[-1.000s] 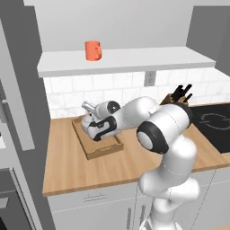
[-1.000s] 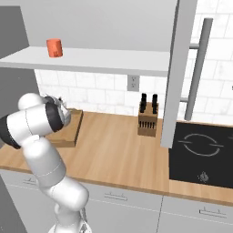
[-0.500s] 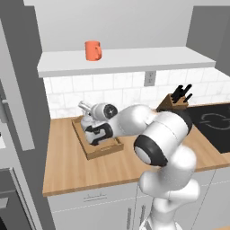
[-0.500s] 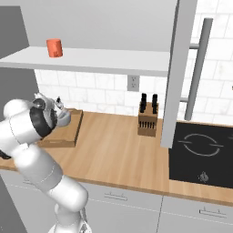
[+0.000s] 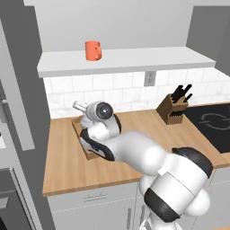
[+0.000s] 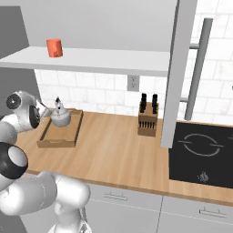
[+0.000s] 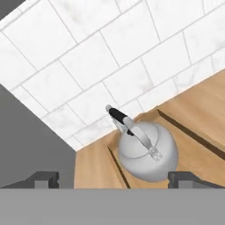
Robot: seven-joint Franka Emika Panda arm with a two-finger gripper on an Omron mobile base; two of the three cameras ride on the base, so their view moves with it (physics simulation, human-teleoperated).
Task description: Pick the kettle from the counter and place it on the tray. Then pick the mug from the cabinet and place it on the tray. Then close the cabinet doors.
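Observation:
The silver-grey kettle (image 6: 59,117) stands upright at the back of the brown wooden tray (image 6: 51,139) on the wooden counter (image 6: 113,150). In the hand view the kettle (image 7: 148,153) lies just ahead of my gripper (image 7: 116,179), which is open, its tips spread wide on either side and apart from it. My arm hides the kettle in the left base view, where a corner of the tray (image 5: 82,142) shows. The orange-red mug (image 5: 93,50) stands on the cabinet shelf (image 5: 134,60), above and behind the tray. Both cabinet doors (image 6: 177,68) are swung open.
A knife block (image 6: 148,119) stands on the counter right of the tray, with a black cooktop (image 6: 200,152) beyond it. The tiled wall (image 7: 110,52) rises close behind the tray. The open right door's bar handle (image 6: 200,63) hangs over the counter.
My arm has folded further to the left and the hand has drawn back from the kettle. The kettle stays in the tray.

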